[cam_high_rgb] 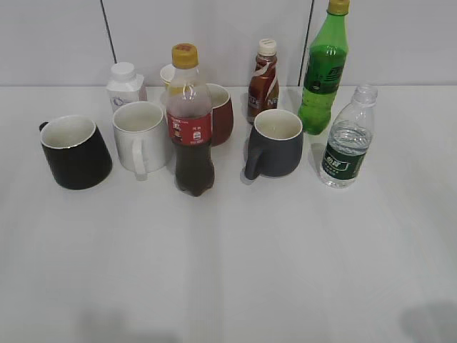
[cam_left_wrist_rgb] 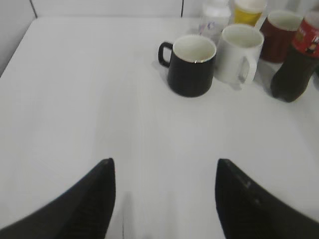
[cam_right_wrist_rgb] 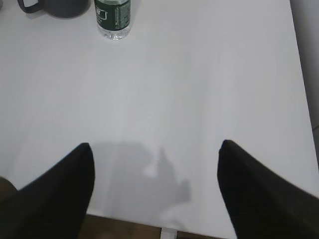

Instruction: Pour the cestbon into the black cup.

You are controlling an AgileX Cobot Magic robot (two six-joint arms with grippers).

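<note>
The cestbon [cam_high_rgb: 348, 139] is a small clear ribbed bottle with a dark green label. It stands upright at the right of the row, with a clear cap on its neck. Its lower part shows at the top of the right wrist view [cam_right_wrist_rgb: 113, 17]. The black cup [cam_high_rgb: 74, 152] stands upright at the far left, white inside; it also shows in the left wrist view [cam_left_wrist_rgb: 190, 64]. My left gripper [cam_left_wrist_rgb: 163, 167] is open and empty, well short of the black cup. My right gripper [cam_right_wrist_rgb: 155, 149] is open and empty near the table's front edge. Neither gripper shows in the exterior view.
Between the two stand a white mug [cam_high_rgb: 141, 136], a red-labelled cola bottle [cam_high_rgb: 191, 123], a dark red mug [cam_high_rgb: 219, 113] and a grey-blue mug [cam_high_rgb: 275, 143]. Behind are a white bottle [cam_high_rgb: 124, 86], a brown bottle [cam_high_rgb: 263, 80] and a tall green soda bottle [cam_high_rgb: 323, 68].
</note>
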